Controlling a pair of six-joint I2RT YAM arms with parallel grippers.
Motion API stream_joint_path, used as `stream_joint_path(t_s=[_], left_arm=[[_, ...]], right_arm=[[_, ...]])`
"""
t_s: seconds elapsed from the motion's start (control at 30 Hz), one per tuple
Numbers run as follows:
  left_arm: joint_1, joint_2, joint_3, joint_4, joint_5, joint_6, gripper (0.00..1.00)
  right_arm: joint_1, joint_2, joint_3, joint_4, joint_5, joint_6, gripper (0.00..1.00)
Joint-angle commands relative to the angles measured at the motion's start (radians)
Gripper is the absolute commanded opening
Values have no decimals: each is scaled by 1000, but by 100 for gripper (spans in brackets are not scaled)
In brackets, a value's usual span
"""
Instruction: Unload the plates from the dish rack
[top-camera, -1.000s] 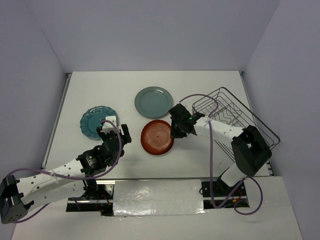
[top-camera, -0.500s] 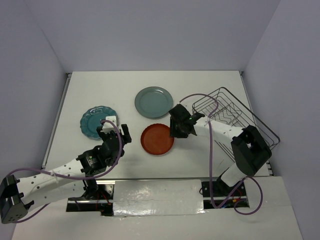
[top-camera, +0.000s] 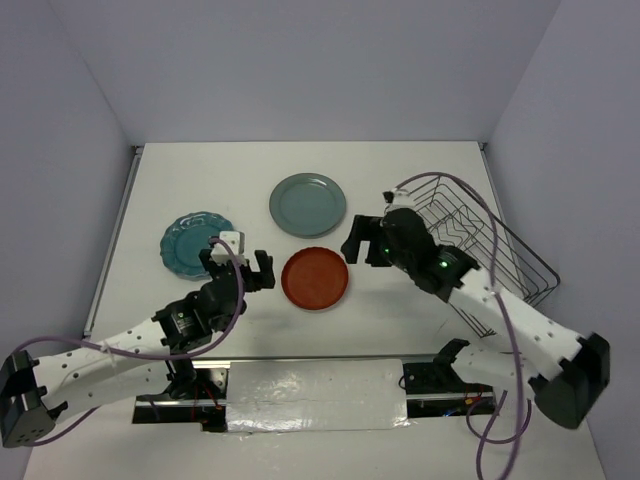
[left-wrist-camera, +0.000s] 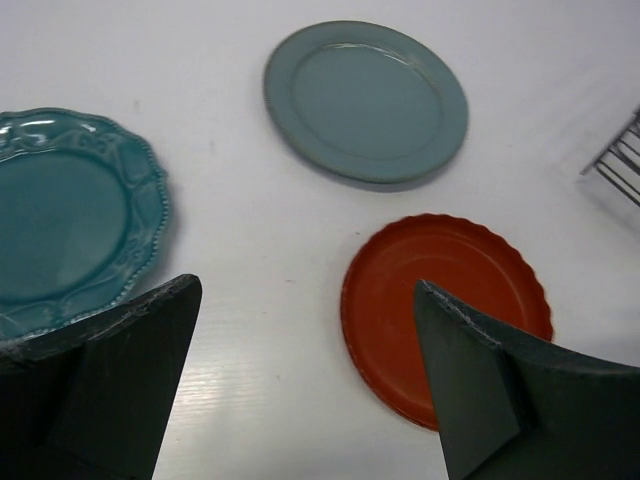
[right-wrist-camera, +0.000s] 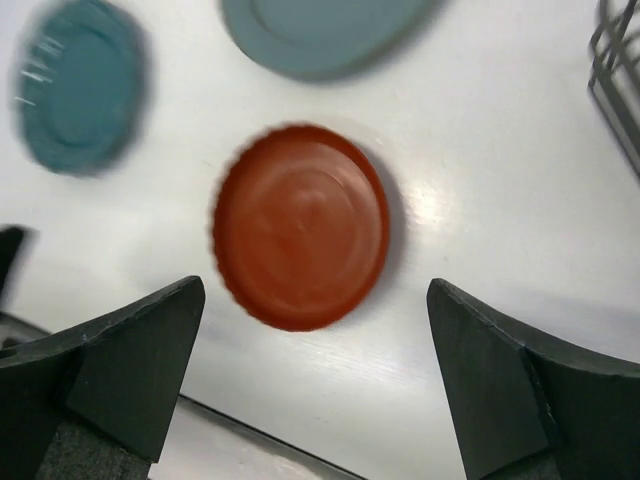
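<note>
Three plates lie flat on the white table: a pale grey-green one (top-camera: 307, 204) at the back, a scalloped dark teal one (top-camera: 195, 244) to the left, and a red-orange one (top-camera: 315, 279) in the middle. The wire dish rack (top-camera: 480, 240) stands on the right, with only wires showing inside it. My right gripper (top-camera: 358, 243) hovers open just right of and above the red-orange plate (right-wrist-camera: 300, 225), holding nothing. My left gripper (top-camera: 240, 268) stands open and empty between the teal plate (left-wrist-camera: 60, 220) and the red-orange plate (left-wrist-camera: 420, 290). The grey-green plate (left-wrist-camera: 365, 100) lies beyond it.
The right arm and its purple cable cross in front of the rack's near left corner (right-wrist-camera: 615, 70). Grey walls close the table in at the back and both sides. A reflective strip (top-camera: 310, 395) runs along the near edge between the arm bases.
My right gripper has opened and let go of the red-orange plate, which now lies flat, and has drawn back up and to the right. My left gripper has opened wider.
</note>
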Motion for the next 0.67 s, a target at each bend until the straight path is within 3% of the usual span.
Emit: stream_joint_path(t_s=[0.0,0.3,0.43,0.63], left_arm=[[-6,-50,33,50,162,22,99],[-12,-138,184,70,469,18,99],[-12,-131,258,39,514,28,99],[-12,-162,247,65,509,22,99]], right_arm=[[8,-193,-37,61,36,-70,100],[9,-615,-141,59,79,-185,100],[8,-677,-164,61,40,-195,100],[8,-712,-167,69,31,-204,100]])
